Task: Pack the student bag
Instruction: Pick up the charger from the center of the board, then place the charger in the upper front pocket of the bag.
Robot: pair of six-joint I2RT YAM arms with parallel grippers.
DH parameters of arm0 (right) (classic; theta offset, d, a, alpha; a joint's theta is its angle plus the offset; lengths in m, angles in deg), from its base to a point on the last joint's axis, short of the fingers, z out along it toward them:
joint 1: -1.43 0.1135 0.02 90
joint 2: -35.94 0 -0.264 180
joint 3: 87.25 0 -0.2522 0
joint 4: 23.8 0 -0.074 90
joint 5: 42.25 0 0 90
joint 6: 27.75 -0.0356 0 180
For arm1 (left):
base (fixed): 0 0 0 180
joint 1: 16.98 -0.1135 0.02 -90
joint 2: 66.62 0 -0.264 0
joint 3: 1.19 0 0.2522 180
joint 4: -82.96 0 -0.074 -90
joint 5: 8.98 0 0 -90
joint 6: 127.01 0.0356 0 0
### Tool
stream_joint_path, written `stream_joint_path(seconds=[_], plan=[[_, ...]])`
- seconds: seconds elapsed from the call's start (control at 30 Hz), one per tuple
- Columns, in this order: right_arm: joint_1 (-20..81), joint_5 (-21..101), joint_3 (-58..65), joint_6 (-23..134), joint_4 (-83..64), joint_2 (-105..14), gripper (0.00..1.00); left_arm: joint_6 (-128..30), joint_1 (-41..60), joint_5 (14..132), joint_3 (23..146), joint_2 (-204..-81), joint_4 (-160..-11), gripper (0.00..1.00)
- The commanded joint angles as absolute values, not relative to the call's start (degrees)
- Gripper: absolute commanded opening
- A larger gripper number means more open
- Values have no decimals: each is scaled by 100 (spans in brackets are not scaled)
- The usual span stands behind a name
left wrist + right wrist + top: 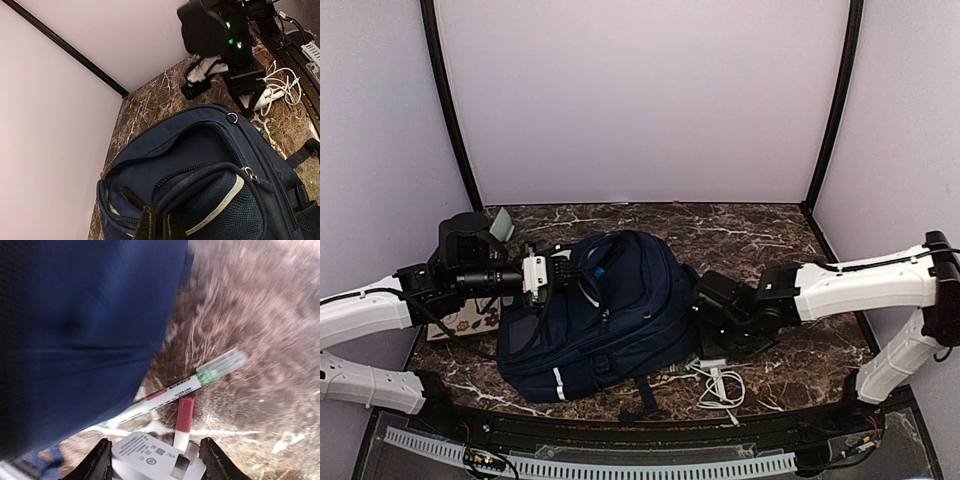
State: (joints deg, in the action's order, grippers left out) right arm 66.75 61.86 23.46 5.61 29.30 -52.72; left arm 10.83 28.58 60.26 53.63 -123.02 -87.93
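The student bag (605, 320), navy with white trim, lies flat in the middle of the marble table; its main zip gapes open at the top (150, 145). My left gripper (159, 225) is shut on the fabric edge of the bag's pocket by the top opening (565, 268). On the bag's right side my right gripper (155, 460) is low over the table. Its fingers press both sides of a white charger plug (150, 457) that fills the gap between them. The bag's side (75, 330) fills the left of the right wrist view.
A white marker with a green cap (185, 387) and a red-capped stick (185, 415) lie on the table just beyond the plug. A white cable (725, 390) coils by the near edge. A patterned flat item (470, 322) lies under the left arm.
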Motion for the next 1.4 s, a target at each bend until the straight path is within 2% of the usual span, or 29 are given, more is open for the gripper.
stream_joint_path(seconds=[0.0,0.2,0.33,0.43,0.53,0.73,0.87,0.93,1.23,1.37], plan=[[6601,6737,2056,615,3173,-4221,36,888,2901,5686,5444,-12007,-9338,0],[6137,7189,1989,1046,2217,-2347,30,886,2905,5651,5456,-12014,-9336,0],[5681,7627,1524,1899,1209,-1841,24,888,2900,5662,5458,-12006,-9346,0],[5549,7788,910,2677,564,-2170,23,877,2904,5655,5467,-12002,-9340,0],[5524,7439,-48,3313,132,-2931,24,874,2902,5665,5452,-11976,-9359,0],[5513,6777,-2868,4370,165,-4778,24,878,2905,5693,5441,-11950,-9375,0],[5513,6507,-3631,4405,-138,-5271,23,903,2906,5759,5423,-11857,-9381,0],[5515,6343,-3536,4153,-342,-5333,23,913,2898,5772,5415,-11831,-9392,0],[5588,5685,-676,2336,-2275,-5304,18,867,2903,5724,5392,-11838,-9454,0],[5696,5514,143,1761,-2467,-5493,17,890,2901,5798,5369,-11806,-9488,0]])
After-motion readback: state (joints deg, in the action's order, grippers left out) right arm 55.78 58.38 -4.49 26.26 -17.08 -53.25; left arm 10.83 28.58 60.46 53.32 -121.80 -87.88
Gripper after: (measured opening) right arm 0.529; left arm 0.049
